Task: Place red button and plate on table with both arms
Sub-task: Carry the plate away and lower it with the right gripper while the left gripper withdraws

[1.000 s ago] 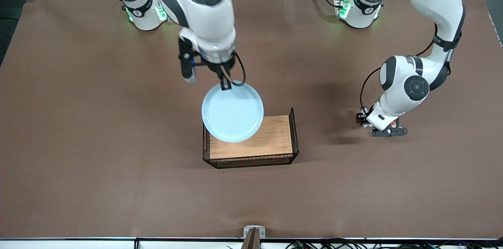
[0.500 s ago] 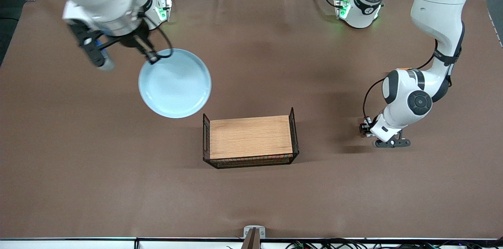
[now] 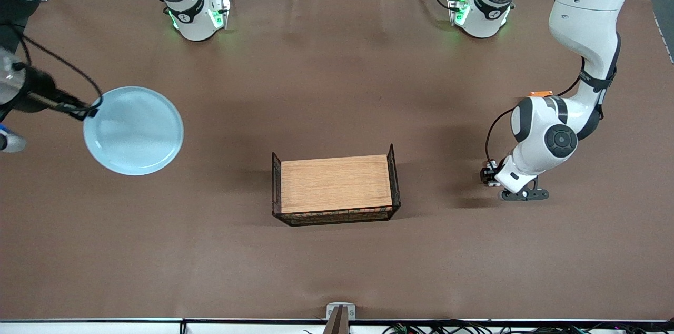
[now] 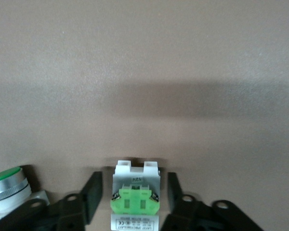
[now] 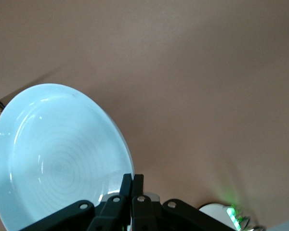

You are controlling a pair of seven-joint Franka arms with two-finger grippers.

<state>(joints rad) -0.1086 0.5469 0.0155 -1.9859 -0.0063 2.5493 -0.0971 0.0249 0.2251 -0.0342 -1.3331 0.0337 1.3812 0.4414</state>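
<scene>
The pale blue plate (image 3: 133, 130) hangs tilted over the table (image 3: 337, 60) at the right arm's end. My right gripper (image 3: 87, 111) is shut on its rim, and the right wrist view shows the fingers (image 5: 126, 185) pinching the plate (image 5: 53, 159). My left gripper (image 3: 523, 194) is low at the table toward the left arm's end. In the left wrist view the red button (image 4: 135, 202), showing its white body and green block, lies between the open left gripper (image 4: 134, 192), with a gap on each side. The left hand hides it in the front view.
A wooden tray with black wire ends (image 3: 336, 189) stands mid-table. A silver round piece with a green cap (image 4: 6, 186) lies beside the left gripper. A small orange thing (image 3: 541, 94) peeks out by the left arm's elbow.
The right arm has swung the plate from over the wooden tray out to the right arm's end of the table. The left hand has hardly moved.
</scene>
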